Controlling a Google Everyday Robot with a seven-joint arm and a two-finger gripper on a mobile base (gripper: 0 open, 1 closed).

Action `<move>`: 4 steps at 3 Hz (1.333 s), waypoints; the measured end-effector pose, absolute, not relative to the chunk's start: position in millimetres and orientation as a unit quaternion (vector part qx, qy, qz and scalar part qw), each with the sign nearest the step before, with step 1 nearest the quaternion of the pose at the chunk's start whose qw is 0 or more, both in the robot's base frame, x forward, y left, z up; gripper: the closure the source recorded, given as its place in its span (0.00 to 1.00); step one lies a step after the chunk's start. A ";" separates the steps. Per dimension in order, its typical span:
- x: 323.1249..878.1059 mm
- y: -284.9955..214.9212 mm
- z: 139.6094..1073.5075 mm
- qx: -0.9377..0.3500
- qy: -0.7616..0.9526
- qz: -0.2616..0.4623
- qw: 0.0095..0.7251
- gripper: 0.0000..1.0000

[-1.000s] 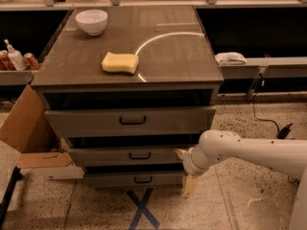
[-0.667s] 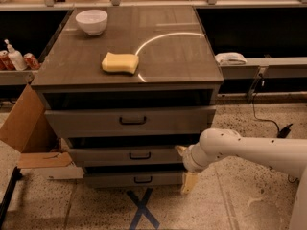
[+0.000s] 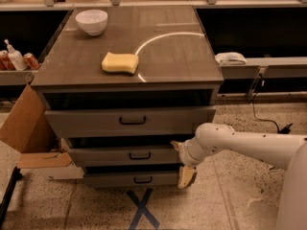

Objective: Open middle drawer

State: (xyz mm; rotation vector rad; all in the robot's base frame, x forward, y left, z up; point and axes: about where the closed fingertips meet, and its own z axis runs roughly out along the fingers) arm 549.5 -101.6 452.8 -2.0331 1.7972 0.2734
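Observation:
The middle drawer (image 3: 120, 155) is a grey-brown flat front with a small black bar handle (image 3: 139, 155), set between a taller top drawer (image 3: 96, 122) and a slim bottom drawer (image 3: 120, 179). A dark gap shows above its front. My gripper (image 3: 182, 161) is on a white arm reaching in from the right. It sits at the right end of the middle drawer front, well right of the handle. It is open: one tan fingertip (image 3: 176, 145) is by the drawer's top right corner and the other (image 3: 186, 177) points down beside the bottom drawer. It holds nothing.
A yellow sponge (image 3: 120, 63) and a white bowl (image 3: 91, 21) lie on the cabinet top (image 3: 182, 56). An open cardboard box (image 3: 26, 128) stands left of the cabinet. Bottles and cans (image 3: 17, 59) sit on a shelf at left. A blue tape X (image 3: 142, 209) marks the floor.

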 end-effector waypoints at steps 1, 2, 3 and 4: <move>560.4 -94.8 445.9 -0.741 0.629 0.101 0.209 0.00; 569.5 -90.4 438.0 -0.749 0.620 0.102 0.211 0.00; 578.0 -86.5 429.5 -0.752 0.615 0.104 0.211 0.00; 580.5 -82.6 418.3 -0.755 0.613 0.112 0.206 0.15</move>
